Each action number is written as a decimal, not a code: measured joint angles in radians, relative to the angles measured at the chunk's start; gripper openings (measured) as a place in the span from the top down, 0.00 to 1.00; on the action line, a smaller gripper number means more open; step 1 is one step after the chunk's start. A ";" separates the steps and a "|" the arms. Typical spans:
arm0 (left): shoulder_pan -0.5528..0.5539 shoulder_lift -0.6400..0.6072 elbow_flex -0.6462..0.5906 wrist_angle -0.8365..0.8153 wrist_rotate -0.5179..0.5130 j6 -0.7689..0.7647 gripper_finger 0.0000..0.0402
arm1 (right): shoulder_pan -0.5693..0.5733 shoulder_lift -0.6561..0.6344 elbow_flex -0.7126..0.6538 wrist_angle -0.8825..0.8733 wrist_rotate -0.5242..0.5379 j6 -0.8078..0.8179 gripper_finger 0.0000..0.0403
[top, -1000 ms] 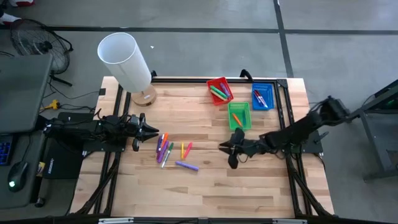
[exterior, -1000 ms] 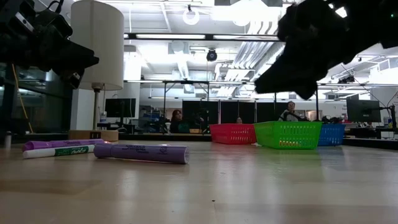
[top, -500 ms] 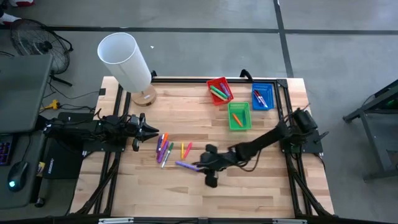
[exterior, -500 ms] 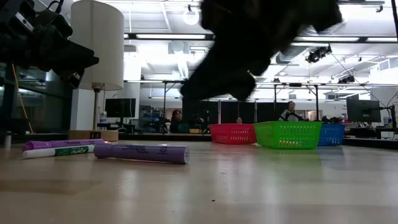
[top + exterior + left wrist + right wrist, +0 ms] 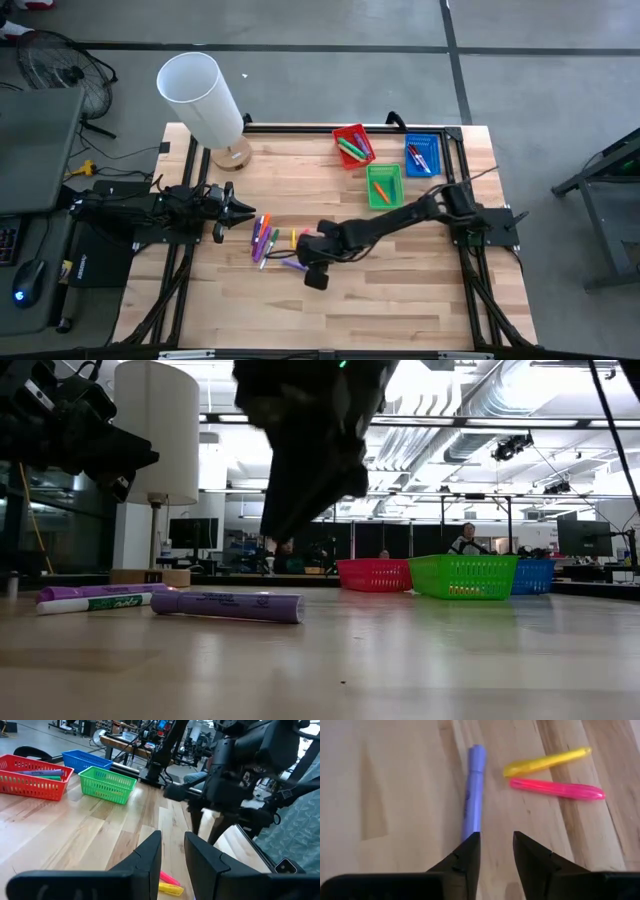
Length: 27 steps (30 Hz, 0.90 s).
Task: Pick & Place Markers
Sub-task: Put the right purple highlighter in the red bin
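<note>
Several markers lie flat on the wooden table: a mixed-colour cluster (image 5: 264, 238), a yellow one (image 5: 547, 761) beside a pink one (image 5: 557, 789), and a purple marker (image 5: 293, 265) nearest the front. My right gripper (image 5: 308, 266) hangs open above the purple marker's (image 5: 472, 790) right end, slanting down, clear of it in the low view (image 5: 272, 538). My left gripper (image 5: 240, 212) waits level at the table's left, open (image 5: 172, 845) and empty.
A red tray (image 5: 353, 146), a green tray (image 5: 385, 186) and a blue tray (image 5: 422, 155) stand at the far right, each holding markers. A white lamp (image 5: 205, 100) stands at the far left corner. Bare wood lies along the near edge.
My right gripper has swept from beside the green tray toward the table's left edge, and its arm has stretched out. It has tipped steeply downward and now hangs over the purple marker. The markers have not moved.
</note>
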 joint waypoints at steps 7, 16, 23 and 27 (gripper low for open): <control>0.000 0.000 0.000 0.000 0.000 0.000 0.79 | -0.019 0.075 0.105 -0.077 -0.054 0.029 0.60; 0.000 0.000 0.000 0.000 0.000 0.000 0.79 | -0.044 0.180 0.299 -0.269 -0.115 0.027 0.48; 0.000 0.000 0.000 0.000 0.000 0.000 0.79 | -0.044 0.293 0.477 -0.366 -0.140 0.019 0.48; 0.000 0.000 0.000 0.000 0.000 0.000 0.79 | -0.044 0.338 0.538 -0.385 -0.141 0.019 0.48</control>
